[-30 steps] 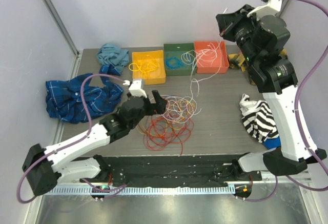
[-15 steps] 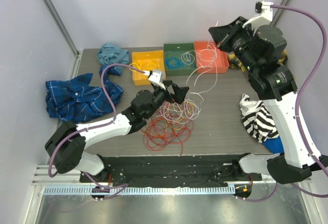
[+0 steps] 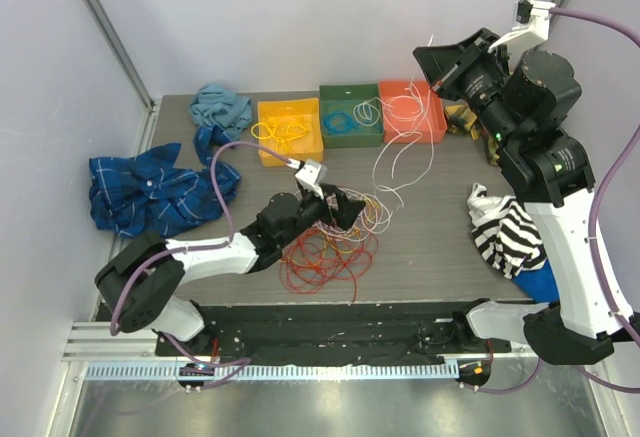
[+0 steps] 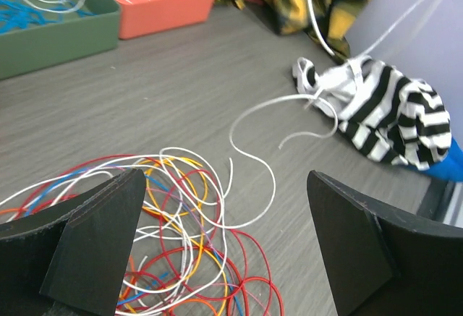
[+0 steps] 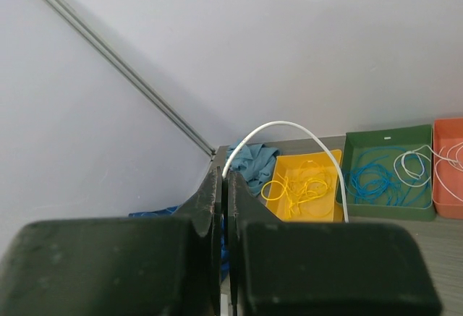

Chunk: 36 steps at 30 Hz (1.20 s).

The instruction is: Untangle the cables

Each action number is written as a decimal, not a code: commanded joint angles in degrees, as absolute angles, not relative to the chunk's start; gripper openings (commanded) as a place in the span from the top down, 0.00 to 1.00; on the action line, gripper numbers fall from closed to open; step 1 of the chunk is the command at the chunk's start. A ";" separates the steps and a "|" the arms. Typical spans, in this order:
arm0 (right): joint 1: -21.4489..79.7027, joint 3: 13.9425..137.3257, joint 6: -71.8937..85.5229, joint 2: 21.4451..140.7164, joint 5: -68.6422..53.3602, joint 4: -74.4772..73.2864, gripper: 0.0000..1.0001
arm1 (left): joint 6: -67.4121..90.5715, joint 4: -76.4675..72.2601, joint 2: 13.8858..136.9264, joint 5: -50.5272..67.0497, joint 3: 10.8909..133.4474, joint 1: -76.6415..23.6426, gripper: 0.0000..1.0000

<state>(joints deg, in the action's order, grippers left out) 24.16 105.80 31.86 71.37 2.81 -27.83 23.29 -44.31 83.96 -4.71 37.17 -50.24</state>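
1. My left pincer (image 4: 226,186) was spread wide and sat low over the cables (image 3: 335,242). Its fingers straddled the far right side of the heap with no strand gripped.
2. The cables lay in a tangle of red, orange, yellow and white loops around the middle of the bench (image 3: 440,227), closer to the near edge than the far one.
3. My right pincer (image 5: 223,186) was raised high over the far right corner, clamped tight on a white cable (image 5: 289,131) that arched out from between its fingers.
4. That white cable hung down past the orange tray (image 3: 415,135) and trailed across the bench toward the heap.
5. The yellow tray (image 3: 291,155), green tray (image 3: 350,137) and orange tray lined the far edge side by side, each with cable in it.
6. A blue plaid cloth (image 3: 150,192) covered the left edge and a teal cloth (image 3: 220,107) lay in the far left corner. A striped cloth (image 3: 505,232) lay at the right edge, and a yellow plaid cloth (image 3: 460,117) lay just right of the orange tray.
7. I saw a broad stretch of bare bench between the heap and the striped cloth. A narrower strip ran between the heap and the trays.
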 commanded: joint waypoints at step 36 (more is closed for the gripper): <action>24.26 99.23 30.68 59.86 10.10 -25.67 0.99 | 31.91 -16.32 89.62 -12.19 57.20 -34.81 1.00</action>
<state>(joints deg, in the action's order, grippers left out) 24.16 100.29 33.45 64.34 2.85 -27.68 32.75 -42.65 108.03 0.67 52.99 -40.29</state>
